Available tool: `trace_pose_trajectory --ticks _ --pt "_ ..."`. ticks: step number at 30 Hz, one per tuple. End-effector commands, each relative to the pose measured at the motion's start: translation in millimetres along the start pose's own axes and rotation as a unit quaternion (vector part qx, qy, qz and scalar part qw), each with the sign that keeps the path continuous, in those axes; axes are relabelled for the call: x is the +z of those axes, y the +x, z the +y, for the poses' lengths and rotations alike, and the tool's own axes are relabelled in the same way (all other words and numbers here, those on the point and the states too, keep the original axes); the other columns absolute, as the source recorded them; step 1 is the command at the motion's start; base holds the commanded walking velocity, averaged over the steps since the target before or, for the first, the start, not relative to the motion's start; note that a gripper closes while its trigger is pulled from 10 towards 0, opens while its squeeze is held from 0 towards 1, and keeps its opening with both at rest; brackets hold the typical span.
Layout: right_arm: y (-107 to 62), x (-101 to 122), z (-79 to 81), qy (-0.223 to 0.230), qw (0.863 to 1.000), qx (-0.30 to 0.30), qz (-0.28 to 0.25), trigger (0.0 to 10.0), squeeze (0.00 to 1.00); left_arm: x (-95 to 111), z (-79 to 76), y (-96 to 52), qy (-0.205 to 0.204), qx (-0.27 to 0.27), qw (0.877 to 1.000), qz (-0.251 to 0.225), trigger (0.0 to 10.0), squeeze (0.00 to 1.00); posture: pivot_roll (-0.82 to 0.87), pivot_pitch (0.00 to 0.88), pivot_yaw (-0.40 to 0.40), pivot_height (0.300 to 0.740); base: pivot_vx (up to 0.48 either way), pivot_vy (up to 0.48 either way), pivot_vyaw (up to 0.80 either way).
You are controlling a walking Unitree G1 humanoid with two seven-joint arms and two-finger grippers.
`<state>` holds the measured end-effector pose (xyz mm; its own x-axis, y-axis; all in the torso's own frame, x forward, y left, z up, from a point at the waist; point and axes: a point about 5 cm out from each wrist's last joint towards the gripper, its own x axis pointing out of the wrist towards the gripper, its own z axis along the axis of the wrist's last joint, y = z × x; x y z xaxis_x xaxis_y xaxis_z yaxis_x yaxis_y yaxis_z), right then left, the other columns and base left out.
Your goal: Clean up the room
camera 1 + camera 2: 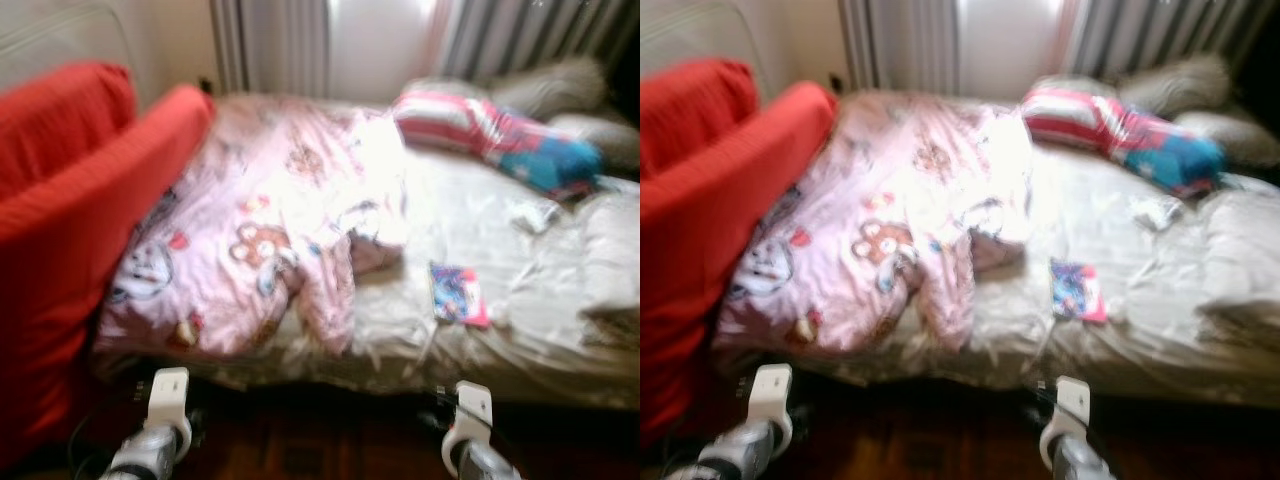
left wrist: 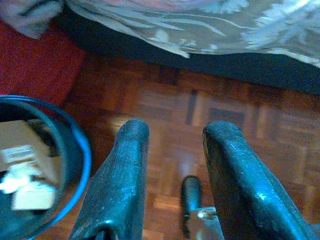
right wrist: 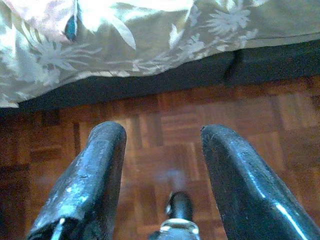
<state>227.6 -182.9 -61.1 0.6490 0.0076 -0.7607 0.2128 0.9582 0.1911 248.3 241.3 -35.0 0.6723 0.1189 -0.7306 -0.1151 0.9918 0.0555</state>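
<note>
An unmade bed (image 1: 480,300) with a pale leaf-patterned sheet lies ahead. A pink cartoon blanket (image 1: 260,220) is crumpled over its left half. A small colourful book (image 1: 457,293) lies on the sheet near the front edge, and a striped pink, white and blue pillow (image 1: 480,130) sits toward the far right. Both arms hang low at the bed's front: the left arm (image 1: 155,430) and the right arm (image 1: 470,430). My left gripper (image 2: 172,137) is open above the parquet floor, nothing between its fingers. My right gripper (image 3: 162,137) is open too, also over bare floor.
A red sofa (image 1: 70,220) stands against the bed's left side. A blue-rimmed bin (image 2: 45,170) holding paper scraps sits on the floor beside the left gripper. Grey pillows (image 1: 560,85) lie at the far right below striped curtains (image 1: 280,45). Wooden parquet (image 3: 165,115) runs under the bed.
</note>
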Motion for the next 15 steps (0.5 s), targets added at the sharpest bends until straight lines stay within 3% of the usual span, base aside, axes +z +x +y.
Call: trace_pose_trajectory --ticks 1,15 --pt "-2.2 -3.1 -11.5 0.001 1.000 -0.015 0.004 10.0 0.00 -0.2 -10.0 1.2 0.005 -0.015 1.000 0.002 10.0 0.00 0.05 0.000 -0.013 0.730 0.270 0.000 0.00" --pt "-2.3 -3.3 -11.2 0.003 1.000 -0.014 0.000 10.0 0.00 -1.0 -10.1 1.1 0.006 -0.018 1.000 0.003 10.0 0.00 0.04 0.000 -0.011 0.730 0.272 0.000 0.00"
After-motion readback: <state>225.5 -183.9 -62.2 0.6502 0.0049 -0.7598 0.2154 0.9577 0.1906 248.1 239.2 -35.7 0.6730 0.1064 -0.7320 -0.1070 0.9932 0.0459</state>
